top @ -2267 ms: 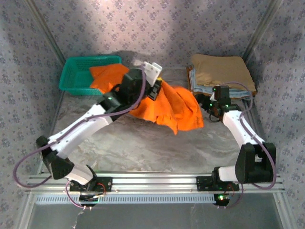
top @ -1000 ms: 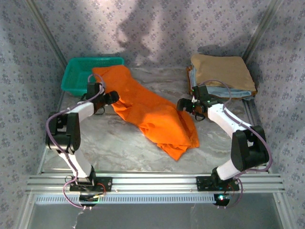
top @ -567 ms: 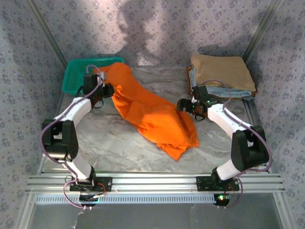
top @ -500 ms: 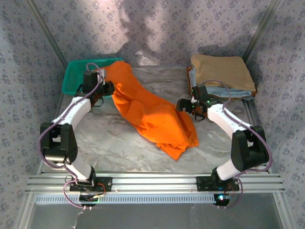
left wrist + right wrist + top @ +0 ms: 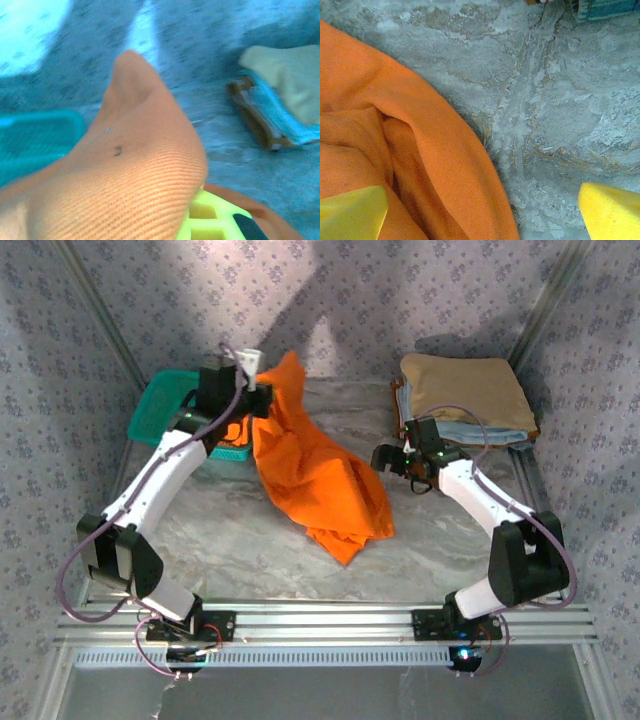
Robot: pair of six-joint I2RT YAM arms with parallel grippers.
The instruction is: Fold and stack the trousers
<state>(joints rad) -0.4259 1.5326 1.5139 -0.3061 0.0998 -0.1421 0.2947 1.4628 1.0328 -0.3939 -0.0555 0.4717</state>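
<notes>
Lifting: left tool point(image 5: 260, 398), clamped on trousers point(image 5: 320, 480), higher than a moment ago; one end off worktop point(image 5: 240, 545). Right tool point(image 5: 482, 214) spread wide, empty. Folding not yet begun.

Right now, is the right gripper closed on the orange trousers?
No, the right gripper stands wide open in its wrist view, half over the trousers and half over the table.

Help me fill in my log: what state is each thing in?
trousers: unfolded, one end held up, the rest crumpled on the table.
left gripper: shut on the trousers.
right gripper: open, straddling the trousers' edge.
teal basket: upright.
light blue garments: folded, stacked.
tan garment: folded, on top of the light blue garments.
</notes>
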